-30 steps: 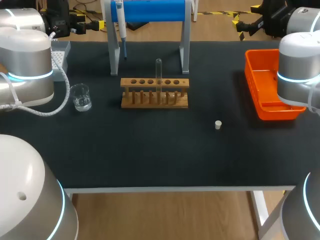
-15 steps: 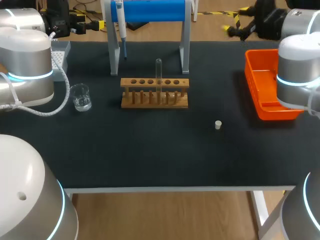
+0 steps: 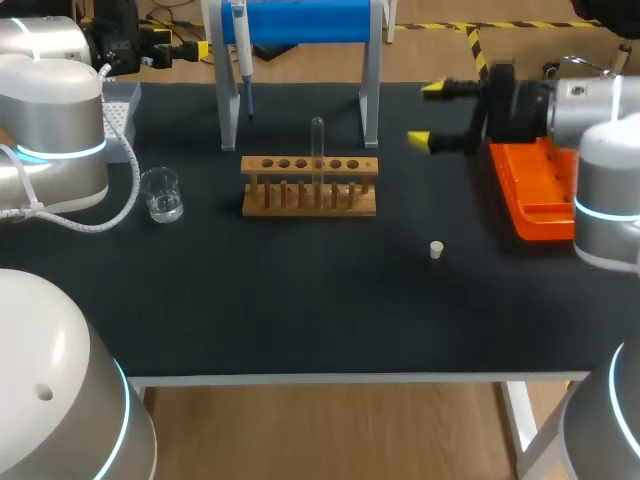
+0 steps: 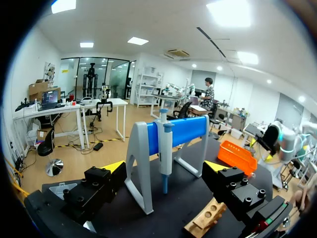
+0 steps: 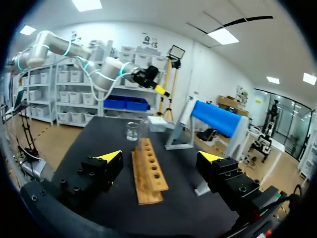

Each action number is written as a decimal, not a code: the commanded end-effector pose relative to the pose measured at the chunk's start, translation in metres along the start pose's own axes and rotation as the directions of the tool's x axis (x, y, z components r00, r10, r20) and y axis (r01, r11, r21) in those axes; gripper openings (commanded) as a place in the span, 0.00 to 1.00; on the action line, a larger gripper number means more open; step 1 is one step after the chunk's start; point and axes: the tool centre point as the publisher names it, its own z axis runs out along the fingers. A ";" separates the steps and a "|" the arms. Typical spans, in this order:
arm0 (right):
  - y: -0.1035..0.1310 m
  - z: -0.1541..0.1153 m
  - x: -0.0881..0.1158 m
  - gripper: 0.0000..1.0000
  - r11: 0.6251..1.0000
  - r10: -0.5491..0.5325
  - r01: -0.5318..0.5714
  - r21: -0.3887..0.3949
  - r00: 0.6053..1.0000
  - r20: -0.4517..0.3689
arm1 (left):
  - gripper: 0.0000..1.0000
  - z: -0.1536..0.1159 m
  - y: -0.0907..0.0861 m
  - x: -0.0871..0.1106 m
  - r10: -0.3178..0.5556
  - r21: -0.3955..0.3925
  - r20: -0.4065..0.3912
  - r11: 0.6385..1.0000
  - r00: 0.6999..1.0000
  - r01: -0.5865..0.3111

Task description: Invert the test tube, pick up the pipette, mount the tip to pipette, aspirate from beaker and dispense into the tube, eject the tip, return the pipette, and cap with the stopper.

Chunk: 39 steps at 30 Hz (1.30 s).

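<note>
Broadly, a black worktop (image 3: 300,310) carries everything. The left arm (image 3: 55,120) comes in at the worktop's left edge. Its claw (image 4: 165,167) has its fingers wide apart with nothing between them and looks out at the stand (image 4: 183,131). The right arm (image 3: 610,190) comes in from the right. Its claw (image 3: 428,113) hangs above the worktop between the stand's right leg and the tray (image 3: 530,200). Its yellow tips are spread and hold nothing. In the right wrist view the rack (image 5: 148,171) lies ahead of these parted fingers.

The stand, a blue roll on pale legs, is at the worktop's far middle. The orange tray lies near the right edge, partly behind the right arm. The wooden rack sits just in front of the stand. A tip box (image 3: 120,115) shows at the far left, half hidden by the left arm.

The beaker (image 3: 161,193) stands left of the rack, apart from it, with a little clear liquid inside. The pipette (image 3: 241,50) hangs upright on the stand beside its left leg. The tube (image 3: 318,145) stands upright in a middle hole of the rack. The white stopper (image 3: 436,249) lies alone on the worktop, in front of and to the right of the rack.
</note>
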 end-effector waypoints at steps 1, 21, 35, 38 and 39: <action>-0.011 0.008 0.015 1.00 0.999 -0.012 0.010 -0.047 0.999 -0.043 | 1.00 0.001 0.001 0.000 0.000 0.001 0.001 1.000 1.000 0.000; -0.009 0.011 0.029 1.00 0.997 -0.020 0.011 -0.080 0.994 -0.106 | 1.00 -0.002 0.002 0.006 0.011 0.027 -0.010 1.000 1.000 -0.010; -0.009 0.011 0.029 1.00 0.997 -0.020 0.011 -0.080 0.994 -0.106 | 1.00 -0.015 0.094 0.182 0.202 -0.050 0.018 0.978 0.979 -0.201; -0.009 0.011 0.029 1.00 0.997 -0.020 0.011 -0.080 0.994 -0.106 | 1.00 -0.023 0.111 0.201 0.195 -0.006 0.058 0.981 0.979 -0.195; -0.009 0.011 0.029 1.00 0.997 -0.020 0.011 -0.080 0.994 -0.106 | 1.00 -0.026 0.116 0.205 0.195 0.001 0.070 0.981 0.978 -0.196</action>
